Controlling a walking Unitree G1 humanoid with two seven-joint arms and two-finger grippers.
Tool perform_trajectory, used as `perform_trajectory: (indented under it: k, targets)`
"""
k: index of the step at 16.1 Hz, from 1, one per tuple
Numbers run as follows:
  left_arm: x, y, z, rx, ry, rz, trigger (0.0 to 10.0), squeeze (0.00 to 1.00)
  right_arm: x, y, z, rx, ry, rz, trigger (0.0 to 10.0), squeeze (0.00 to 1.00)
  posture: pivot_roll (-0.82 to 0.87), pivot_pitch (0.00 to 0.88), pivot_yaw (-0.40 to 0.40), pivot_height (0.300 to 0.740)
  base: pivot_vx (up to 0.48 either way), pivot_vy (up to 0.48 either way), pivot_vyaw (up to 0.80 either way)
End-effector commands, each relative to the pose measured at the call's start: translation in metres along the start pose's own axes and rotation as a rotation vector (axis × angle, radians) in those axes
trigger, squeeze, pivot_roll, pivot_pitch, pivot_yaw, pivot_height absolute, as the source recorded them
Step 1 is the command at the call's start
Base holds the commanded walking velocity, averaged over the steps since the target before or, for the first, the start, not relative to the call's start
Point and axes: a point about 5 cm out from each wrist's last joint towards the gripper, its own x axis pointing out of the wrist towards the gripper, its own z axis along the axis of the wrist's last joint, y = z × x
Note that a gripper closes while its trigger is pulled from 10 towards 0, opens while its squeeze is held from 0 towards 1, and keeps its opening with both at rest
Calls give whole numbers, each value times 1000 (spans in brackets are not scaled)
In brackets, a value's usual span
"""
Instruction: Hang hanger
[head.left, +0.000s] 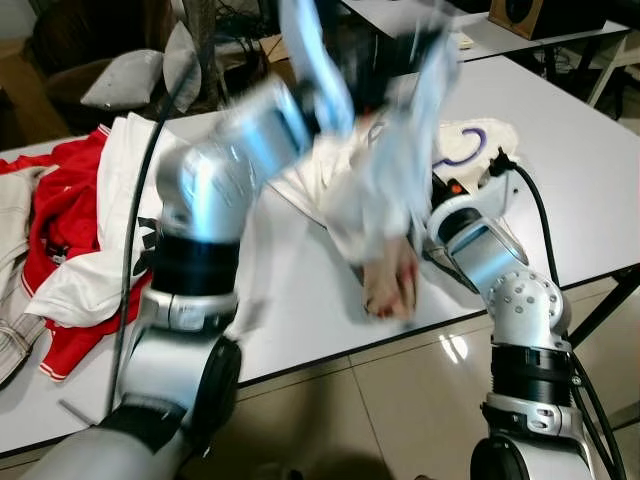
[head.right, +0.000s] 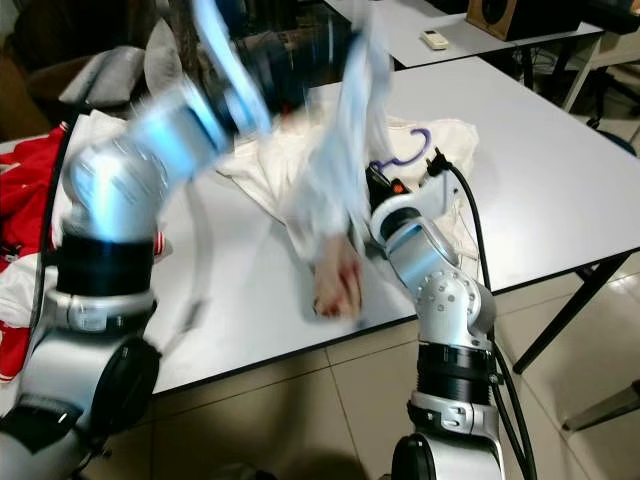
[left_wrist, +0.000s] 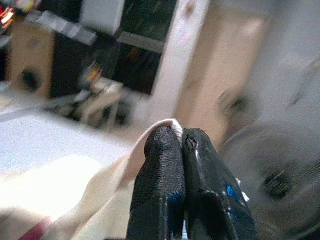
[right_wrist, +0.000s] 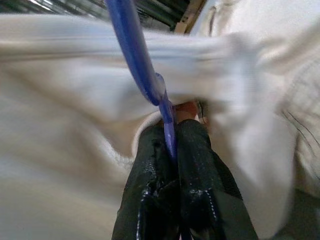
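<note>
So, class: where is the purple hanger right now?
The hanger is pinched in the right gripper, tucked into the white garment. In the eye views its hook pokes out of that garment on the white table, right of centre.

Bright, even indoor light w/ glare patches on the floor tiles (head.left: 455, 350), heavy motion blur on the raised left arm (head.left: 250, 140) & the white garment (head.right: 340, 170), left wrist bkgd smeared, right wrist cloth soft, right arm (head.left: 520, 300) fairly sharp.
</note>
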Motion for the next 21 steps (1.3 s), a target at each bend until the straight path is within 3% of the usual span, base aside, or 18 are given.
perform_trajectory:
  k: [1,4,5,6,8,10,15,16,18,20,21]
  targets:
    - [-3,10,-6,80,63,84,0,0,-4,12,4,-7,-3,51,10000,0,-45,0,136,740,0,0,0]
    - [-7,20,-11,137,85,173,275,0,-14,21,3,-4,27,119,10000,0,-50,0,133,740,0,0,0]
    - [-7,21,-12,136,88,182,10000,0,-18,22,2,-1,35,130,10000,0,-50,0,133,740,0,0,0]
    - [-8,25,-18,137,121,192,10000,1000,-21,20,2,3,37,131,10000,0,-43,0,113,740,0,0,0]
    - [-13,33,-26,199,183,241,10000,1000,-27,17,5,11,21,123,10000,0,-35,0,108,740,0,0,0]
    - [-37,44,-36,154,260,287,10000,1000,-33,4,7,9,14,67,10000,0,-33,0,116,740,0,0,0]
    - [-57,40,-52,119,353,184,10000,1000,-45,-9,19,-22,-43,0,10000,0,-70,0,161,740,0,0,0]
    - [-61,44,-55,129,367,218,10000,1000,-46,-11,22,-28,-50,-3,10000,0,-54,0,161,740,0,0,0]
    - [-73,51,-54,186,355,300,10000,1000,-52,-5,25,-69,-20,77,10000,0,-7,0,123,740,0,0,638]
    - [-93,51,-53,222,362,347,10000,1000,-66,15,26,-230,40,236,10000,0,27,0,109,740,0,0,800]
    - [-112,46,-62,203,391,358,10000,1000,-82,25,32,-303,50,353,10000,0,30,0,112,740,0,0,800]
